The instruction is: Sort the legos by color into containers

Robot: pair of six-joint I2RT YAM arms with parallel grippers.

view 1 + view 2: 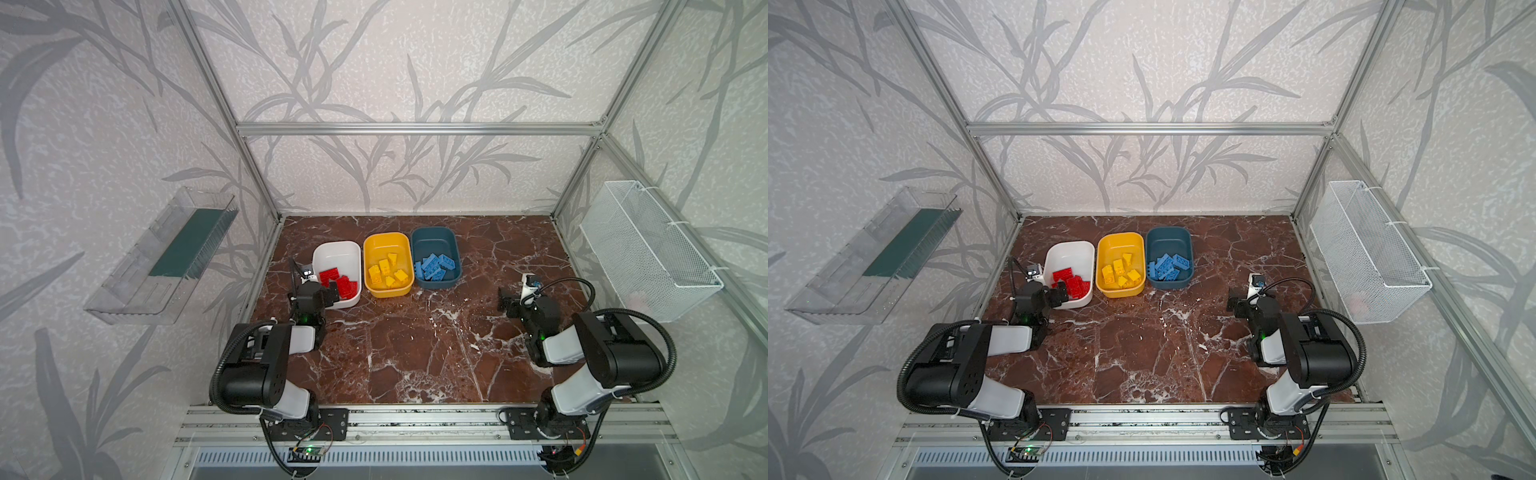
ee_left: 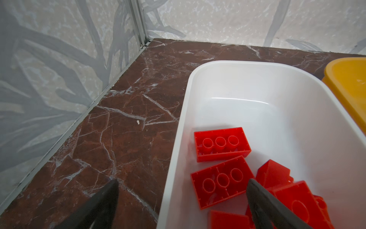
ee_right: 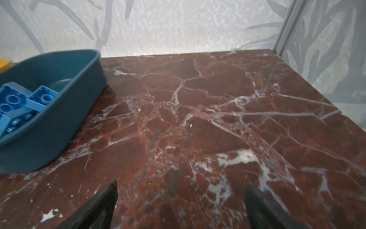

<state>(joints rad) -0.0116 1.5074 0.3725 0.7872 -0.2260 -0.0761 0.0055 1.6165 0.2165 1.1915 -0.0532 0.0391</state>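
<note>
In both top views three containers stand in a row at the back of the table. The white tub holds red legos. The yellow tub holds yellow legos, and the teal tub holds blue legos. My left gripper hangs open over the white tub's near left corner. In the left wrist view this gripper straddles the tub's wall, with one finger above the red legos. My right gripper is open and empty over bare table, right of the teal tub.
A clear plastic tray hangs on the left wall and a white wire basket on the right wall. The left wall and a frame post stand close to my left gripper. An aluminium rail runs along the front edge.
</note>
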